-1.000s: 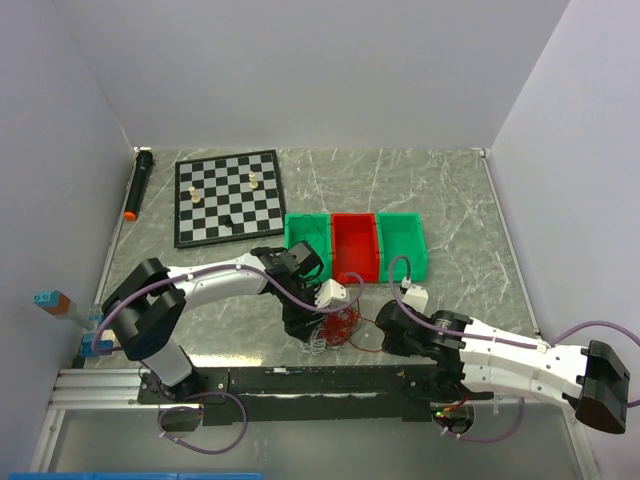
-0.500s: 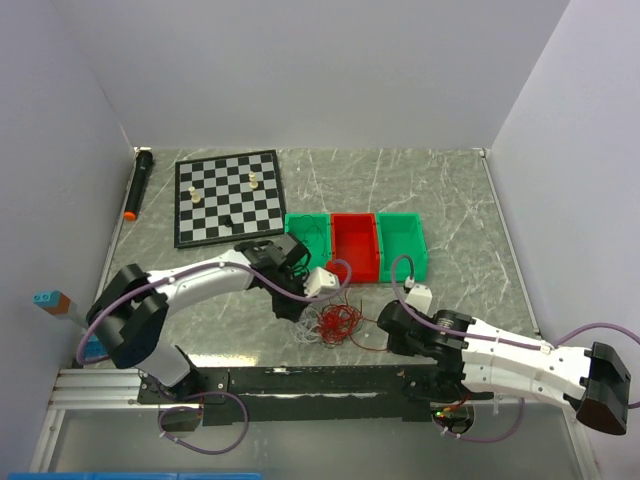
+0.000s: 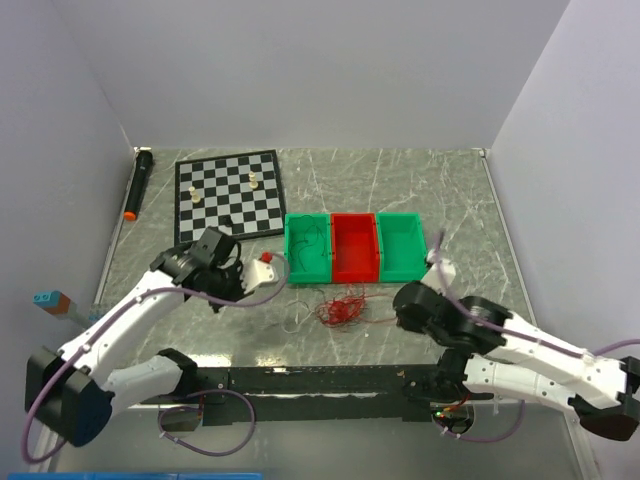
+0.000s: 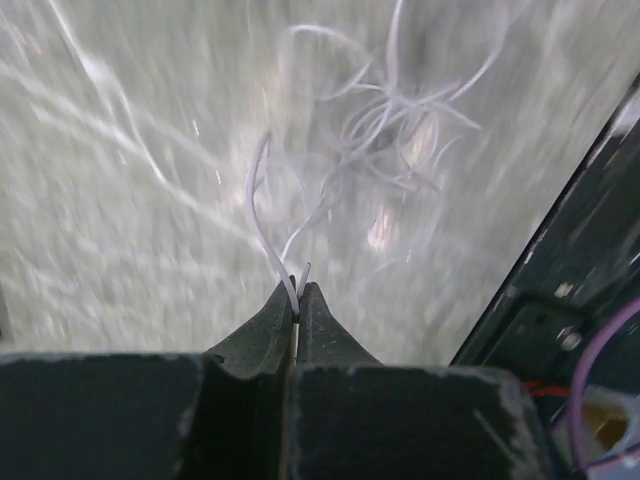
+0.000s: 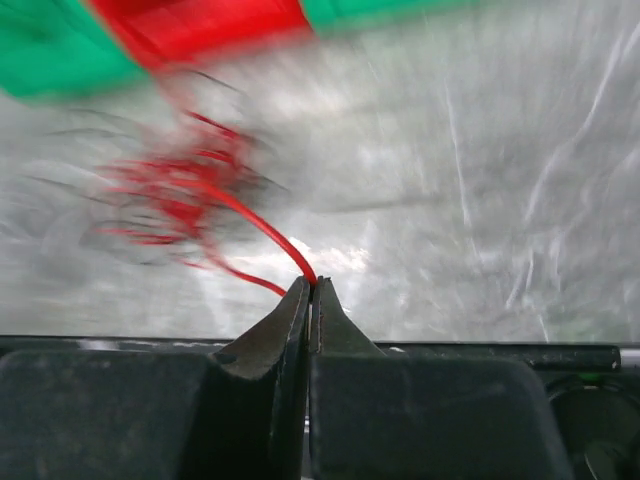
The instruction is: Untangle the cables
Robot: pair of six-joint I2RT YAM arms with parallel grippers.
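Marbled tabletop [image 3: 460, 200], cables [image 3: 342, 310] ahead of both jaws, left gripper [image 4: 297, 292] pinching white strand [image 4: 262, 210], right gripper [image 5: 311, 287] pinching red strand [image 5: 262, 228]

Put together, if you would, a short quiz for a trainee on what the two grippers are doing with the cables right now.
1. True or false: the jaws of the left gripper stand wide open.
2. Which colour is the strand pinched by the right gripper? A white, B red, C dark.
3. Fill in: the middle bin in the row of three is ___.

Key
1. False: it is shut on a white wire.
2. B: it is shut on a red wire that leads to the tangle.
3. red
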